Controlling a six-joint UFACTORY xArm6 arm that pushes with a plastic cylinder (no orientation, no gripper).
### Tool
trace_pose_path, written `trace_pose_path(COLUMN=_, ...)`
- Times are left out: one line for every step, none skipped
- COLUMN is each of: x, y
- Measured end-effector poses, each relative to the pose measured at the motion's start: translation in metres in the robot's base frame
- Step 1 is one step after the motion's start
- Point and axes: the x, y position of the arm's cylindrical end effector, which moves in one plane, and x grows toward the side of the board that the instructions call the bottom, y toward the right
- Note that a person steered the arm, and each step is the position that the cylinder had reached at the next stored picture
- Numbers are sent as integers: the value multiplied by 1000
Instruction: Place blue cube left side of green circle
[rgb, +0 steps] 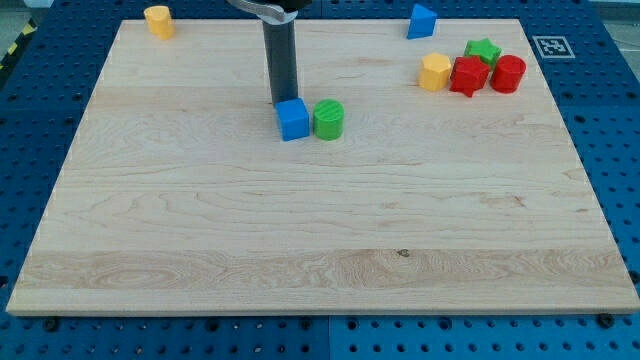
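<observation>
The arm reaches in from the view's top edge, where only a grey collar shows, and continues downward as a straight dark rod standing almost upright over the wooden tabletop (320, 250). There is no gripper on this arm, so nothing is clasped or let go; the rod simply ends in my tip (281, 103), which meets the board just above the blue cube (293, 119), at that block's upper left corner and touching it or very nearly so. The blue cube lies in the upper middle of the board with the green circle (328, 118) directly on its right, the two blocks side by side with a narrow gap between them, so the cube already sits on the circle's left. Far off at the view's top left corner a yellow cylinder (158, 20) stands alone. Near the top right a blue triangular block (421, 21) stands by the board's edge, and below it a tight cluster gathers: a yellow block (435, 72), a red star-like block (467, 76), a green star (483, 50) and a red cylinder (508, 74).
</observation>
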Motion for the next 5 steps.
trace_pose_path(x=0, y=0)
trace_pose_path(x=-1, y=2)
trace_pose_path(x=-9, y=7)
trace_pose_path(x=-9, y=7)
trace_pose_path(x=-22, y=-21)
